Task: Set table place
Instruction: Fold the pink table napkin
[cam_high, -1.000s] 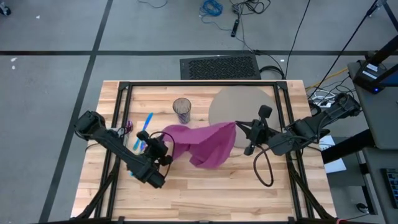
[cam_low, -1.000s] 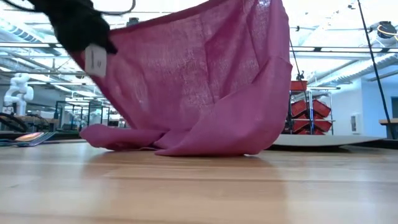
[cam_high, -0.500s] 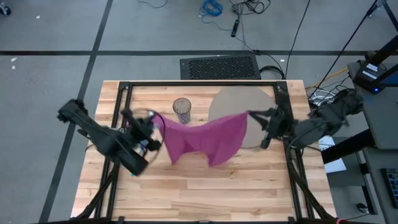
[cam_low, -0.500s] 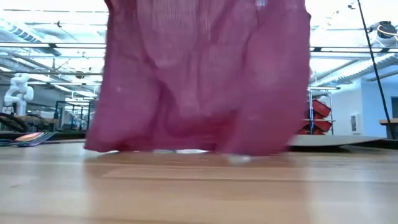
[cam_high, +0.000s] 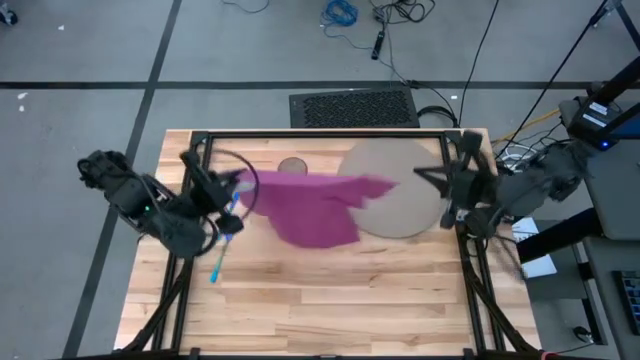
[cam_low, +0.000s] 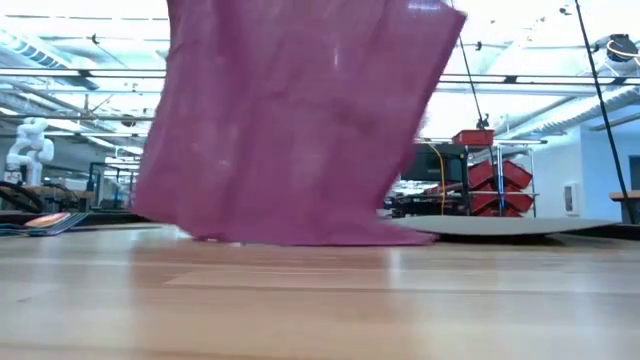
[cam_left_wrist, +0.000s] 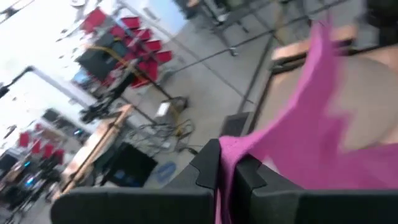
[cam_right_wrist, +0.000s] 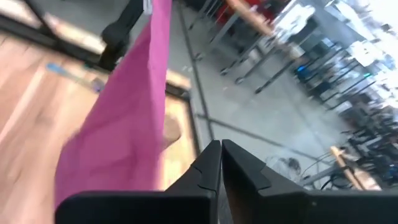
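On the light-wood table (cam_high: 330, 290) I see the purple napkin (cam_high: 310, 205) hanging spread in the air, its long axis running across from left to right. My left gripper (cam_left_wrist: 228, 163) pinches one corner, jaws pressed on the cloth. My right gripper (cam_right_wrist: 221, 155) has its jaws pressed together; the other corner seems free near it, over the round mat (cam_high: 410, 195). I judge the left arm carries it.

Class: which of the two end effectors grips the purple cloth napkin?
The left end effector: the purple cloth napkin hangs from its shut fingers. The right end effector is shut with no cloth between its fingers.
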